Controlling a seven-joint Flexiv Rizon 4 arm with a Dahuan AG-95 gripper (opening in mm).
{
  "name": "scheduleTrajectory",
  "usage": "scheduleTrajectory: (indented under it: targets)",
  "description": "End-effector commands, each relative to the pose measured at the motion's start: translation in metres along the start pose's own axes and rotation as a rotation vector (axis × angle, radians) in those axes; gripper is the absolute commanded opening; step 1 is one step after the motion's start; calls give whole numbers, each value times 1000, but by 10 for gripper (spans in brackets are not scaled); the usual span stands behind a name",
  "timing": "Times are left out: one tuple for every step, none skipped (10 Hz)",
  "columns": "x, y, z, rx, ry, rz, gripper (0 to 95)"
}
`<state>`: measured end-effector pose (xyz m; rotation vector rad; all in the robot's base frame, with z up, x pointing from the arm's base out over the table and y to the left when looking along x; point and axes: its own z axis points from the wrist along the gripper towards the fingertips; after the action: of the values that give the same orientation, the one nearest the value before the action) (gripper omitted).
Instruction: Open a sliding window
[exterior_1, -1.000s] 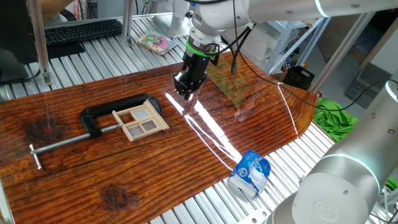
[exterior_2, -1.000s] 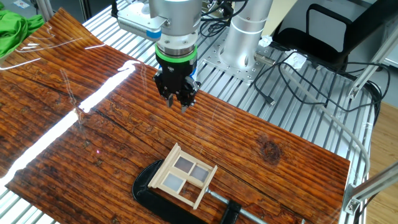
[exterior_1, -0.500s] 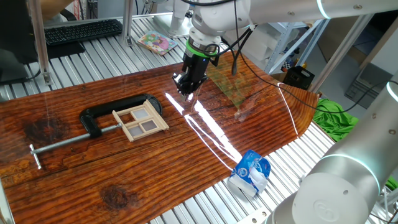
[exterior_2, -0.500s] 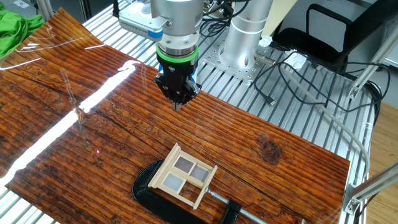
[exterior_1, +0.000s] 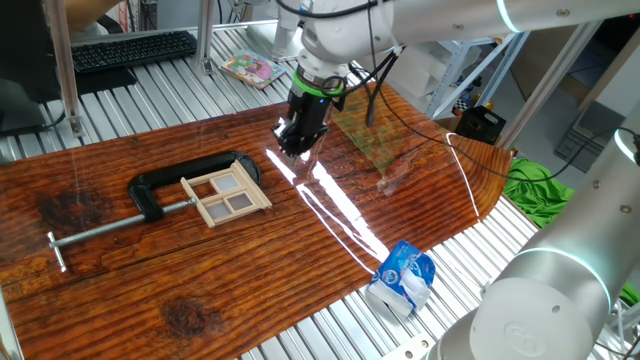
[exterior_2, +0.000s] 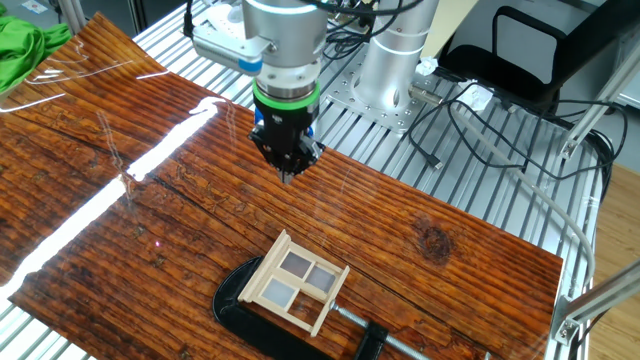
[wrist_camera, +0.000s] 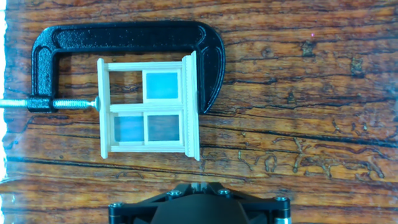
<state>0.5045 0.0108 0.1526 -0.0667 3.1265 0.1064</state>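
You're in the approach step: the gripper hangs above the worktop, fingers pressed together and empty. The window, pale wood with greyish panes, lies flat, held in a black metal clamp. Next, I'd say, come down and push a sash sideways.

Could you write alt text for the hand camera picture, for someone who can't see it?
A small pale wooden sliding window with greyish panes lies flat on a reddish-brown wooden table, held in a black metal C-clamp. The robot hand's dark edge shows at the bottom.
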Motion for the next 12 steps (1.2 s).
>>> scheduleTrajectory:
  targets:
    - [-4, 5, 9, -1, -2, -2, 0]
    - [-5, 7, 14, -1, -4, -1, 0]
    - [-5, 9, 18, -2, -4, -2, 0]
    - [-6, 12, 21, -1, -5, -2, 0]
    - [-6, 13, 25, 0, -7, -3, 0]
    - [-7, 15, 27, 1, -7, -5, 0]
    - [-8, 20, 33, 7, -11, -5, 0]
    - [-9, 22, 35, 13, -12, -6, 0]
    - [-11, 28, 40, 21, -15, -7, 0]
    - [-12, 32, 43, 26, -17, -3, 0]
    - [-14, 34, 46, 28, -18, -4, 0]
    - [-17, 36, 49, 29, -18, -4, 0]
